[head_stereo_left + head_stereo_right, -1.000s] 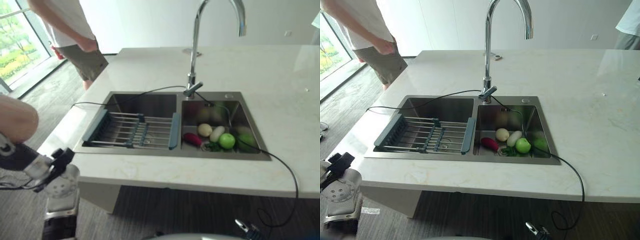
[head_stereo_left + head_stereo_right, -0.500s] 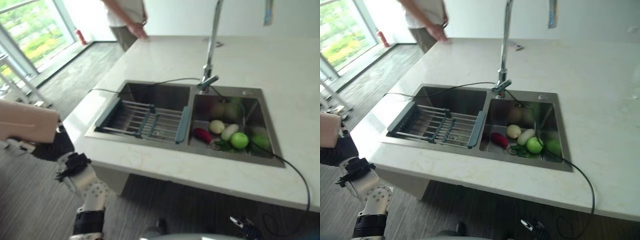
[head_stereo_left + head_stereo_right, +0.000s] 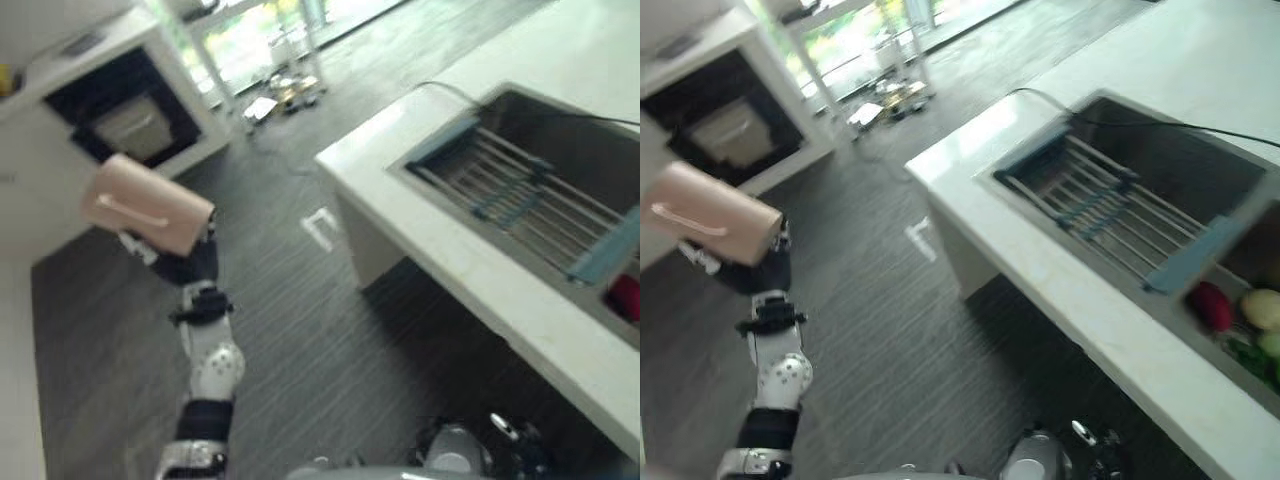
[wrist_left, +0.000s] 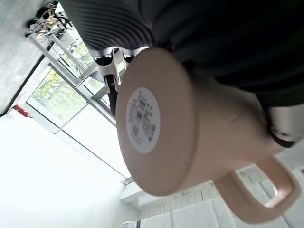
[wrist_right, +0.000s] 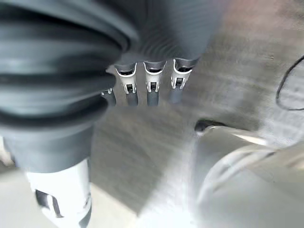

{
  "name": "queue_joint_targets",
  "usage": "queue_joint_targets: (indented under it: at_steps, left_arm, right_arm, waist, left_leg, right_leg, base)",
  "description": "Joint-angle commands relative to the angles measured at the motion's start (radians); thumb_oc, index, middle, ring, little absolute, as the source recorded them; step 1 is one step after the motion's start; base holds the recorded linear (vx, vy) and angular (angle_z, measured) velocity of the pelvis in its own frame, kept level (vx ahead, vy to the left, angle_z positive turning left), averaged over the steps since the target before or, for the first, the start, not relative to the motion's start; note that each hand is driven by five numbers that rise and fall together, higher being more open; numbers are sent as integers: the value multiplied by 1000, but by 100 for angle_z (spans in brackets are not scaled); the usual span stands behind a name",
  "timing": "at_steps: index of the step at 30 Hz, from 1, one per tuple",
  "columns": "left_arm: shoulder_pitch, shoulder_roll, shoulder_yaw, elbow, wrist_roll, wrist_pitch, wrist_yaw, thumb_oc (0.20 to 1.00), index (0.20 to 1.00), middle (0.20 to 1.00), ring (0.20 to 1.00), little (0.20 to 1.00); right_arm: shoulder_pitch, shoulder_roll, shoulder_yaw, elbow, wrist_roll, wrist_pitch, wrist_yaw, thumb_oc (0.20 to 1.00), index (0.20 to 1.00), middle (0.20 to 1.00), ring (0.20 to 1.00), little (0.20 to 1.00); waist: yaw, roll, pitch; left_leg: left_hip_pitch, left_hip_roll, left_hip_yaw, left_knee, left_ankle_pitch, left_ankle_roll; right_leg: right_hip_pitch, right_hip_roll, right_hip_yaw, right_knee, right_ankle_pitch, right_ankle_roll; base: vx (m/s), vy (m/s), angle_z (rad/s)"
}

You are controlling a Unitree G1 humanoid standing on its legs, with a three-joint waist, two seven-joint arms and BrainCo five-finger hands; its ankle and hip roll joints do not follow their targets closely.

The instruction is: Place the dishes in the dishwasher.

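We're mid-carry: our left hand (image 3: 190,262) is wrapped round the pink mug (image 3: 147,204), up over the floor left of the worktop (image 3: 480,270), right hand (image 5: 147,90) hanging relaxed, next up is lining it up with the dark dishwasher opening (image 3: 110,110) far left.

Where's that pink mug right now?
The pink mug is in the robot's left hand, held up over the dark floor, to the left of the counter with the sink.

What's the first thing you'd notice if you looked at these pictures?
A big pink mug held up over the dark floor by the robot's left hand, with its handle sticking out in the left wrist view. Next, the pale counter on the right, with a sink that has a rack across it and a red vegetable beside.
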Motion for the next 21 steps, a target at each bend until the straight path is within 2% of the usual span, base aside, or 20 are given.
queue_joint_targets:
  at_steps: [1,4,6,7,8,9,10,11,12,16,21]
  left_arm:
    - [26,82,-11,-132,202,17,56,200,200,200,200,200]
    - [28,110,-25,-131,240,29,68,200,200,200,200,200]
    - [25,124,-41,-129,224,42,55,200,200,200,200,200]
    - [3,144,-85,-109,203,49,3,200,200,200,200,200]
    - [-2,146,-93,-101,196,51,-13,200,200,200,200,200]
    - [-22,152,-120,-78,189,57,-48,200,200,200,200,200]
    - [-43,151,-147,-66,205,81,-54,200,200,200,200,200]
    - [-50,152,-155,-66,211,89,-57,200,200,200,200,200]
    - [-78,158,-174,-64,230,124,-41,200,200,200,200,200]
    - [-83,173,-170,-63,282,139,-18,200,200,200,200,200]
    - [-61,192,-147,-112,340,140,28,200,200,200,200,200]
  right_arm:
    - [-22,38,58,8,45,-18,3,1000,1000,1000,1000,1000]
    - [-33,46,78,1,53,-6,-7,1000,1000,1000,1000,1000]
    - [-37,50,82,-1,50,8,-10,1000,1000,1000,1000,1000]
    - [-37,46,87,9,67,18,-3,1000,1000,1000,1000,1000]
    - [-36,44,86,14,82,18,3,1000,1000,1000,1000,1000]
    - [-35,32,85,34,87,30,26,1000,1000,1000,1000,1000]
    - [-36,14,97,52,77,48,83,1000,1000,1000,1000,1000]
    - [-35,9,102,58,99,59,108,1000,1000,1000,1000,1000]
    - [-32,1,117,76,170,107,166,1000,1000,1000,1000,1000]
    - [-46,-15,127,109,225,165,220,1000,1000,1000,1000,1000]
    - [-57,-43,147,144,163,189,286,1000,1000,1000,1000,1000]
  waist:
    - [34,8,-24]
    - [49,8,-23]
    - [47,6,-20]
    - [13,-3,-17]
    - [8,-4,-17]
    - [-13,-13,-19]
    - [-20,-20,-22]
    - [-21,-23,-23]
    - [-29,-34,-26]
    - [-17,-47,-26]
    - [-3,-56,-26]
  left_leg:
    - [106,-14,-37,-56,-139,17]
    - [98,-21,-39,-64,-137,33]
    - [87,-25,-71,-57,-138,47]
    - [54,-27,-166,-25,-144,64]
    - [50,-27,-183,-22,-143,64]
    - [20,-28,-233,-18,-107,66]
    - [12,-18,-277,-36,-76,56]
    - [10,-14,-292,-43,-68,52]
    - [-1,-6,-342,-54,-46,44]
    - [-5,14,-342,-53,-32,25]
    - [-32,85,-278,-43,5,-33]
  right_leg:
    - [17,-6,30,-89,200,220]
    - [30,-26,40,-76,201,229]
    - [24,-18,112,-60,186,231]
    - [-1,57,342,-50,120,222]
    - [-1,78,383,-52,101,220]
    - [12,142,493,-69,68,201]
    - [51,178,564,-97,37,192]
    - [62,186,586,-115,32,189]
    - [83,208,659,-168,36,185]
    - [124,224,647,-201,27,175]
    - [162,253,599,-255,16,148]
  base:
    - [-211,297,70]
    - [-148,165,42]
    - [-124,76,89]
    - [-75,-2,119]
    - [-121,-51,263]
    - [-80,-107,245]
    - [-79,-131,284]
    - [51,-255,188]
    - [66,-210,169]
    - [63,-214,106]
    - [29,-239,71]
